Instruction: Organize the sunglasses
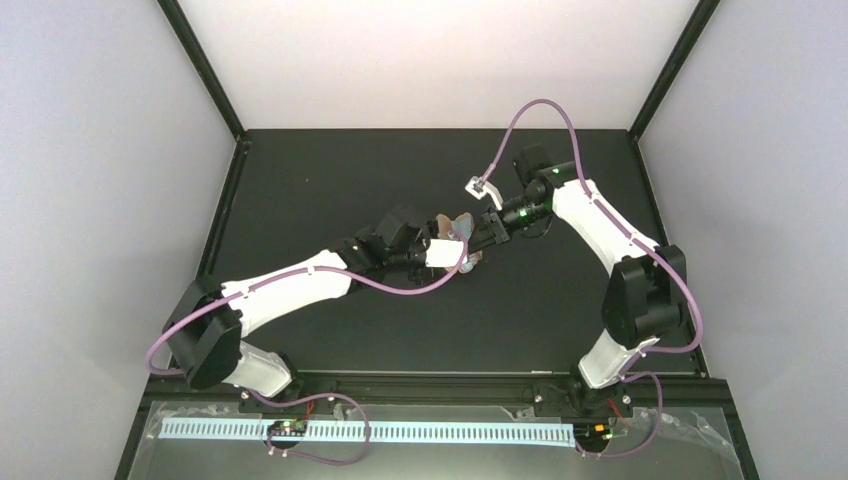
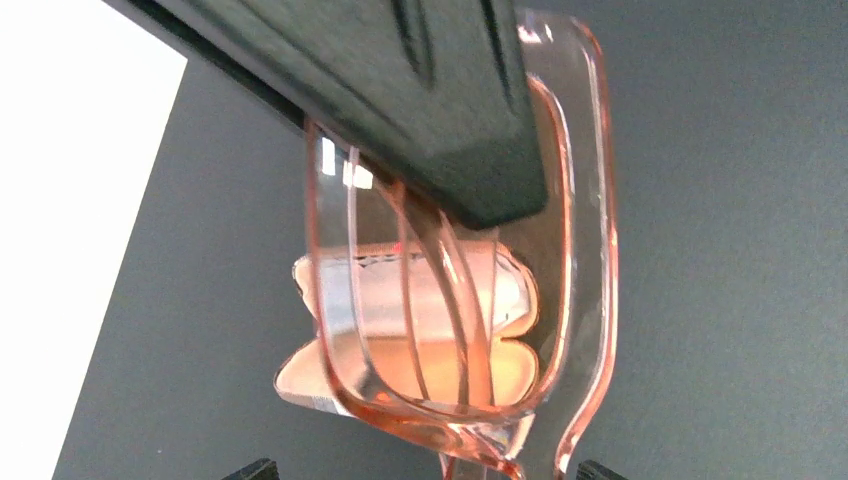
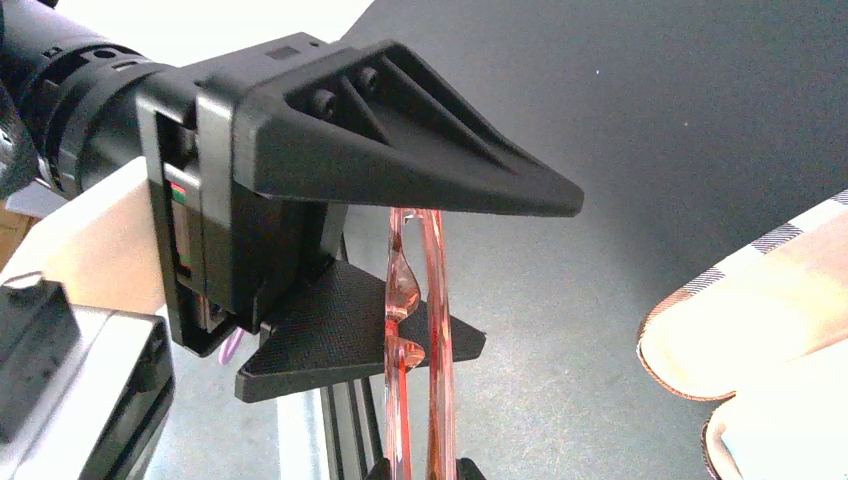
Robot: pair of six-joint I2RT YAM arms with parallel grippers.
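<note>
The sunglasses (image 1: 460, 226) are held above the middle of the black table, between my two grippers. Their reddish translucent frame fills the left wrist view (image 2: 575, 250). They stand edge-on in the right wrist view (image 3: 435, 330). My right gripper (image 3: 425, 472) is shut on one lens end; it also shows from above (image 1: 480, 232). My left gripper (image 2: 425, 474) is open, its tips wide apart with the bridge end of the glasses between them; from above it sits just left of the glasses (image 1: 448, 250). In the right wrist view its fingers (image 3: 400, 140) lie above and below the frame.
The oblong brown striped case (image 3: 760, 300) lies open on the table under the glasses, and it shows through the lens (image 2: 300, 375). Something pale blue-white (image 3: 790, 440) lies in its lower half. Black posts (image 1: 205, 70) and pale walls border the table.
</note>
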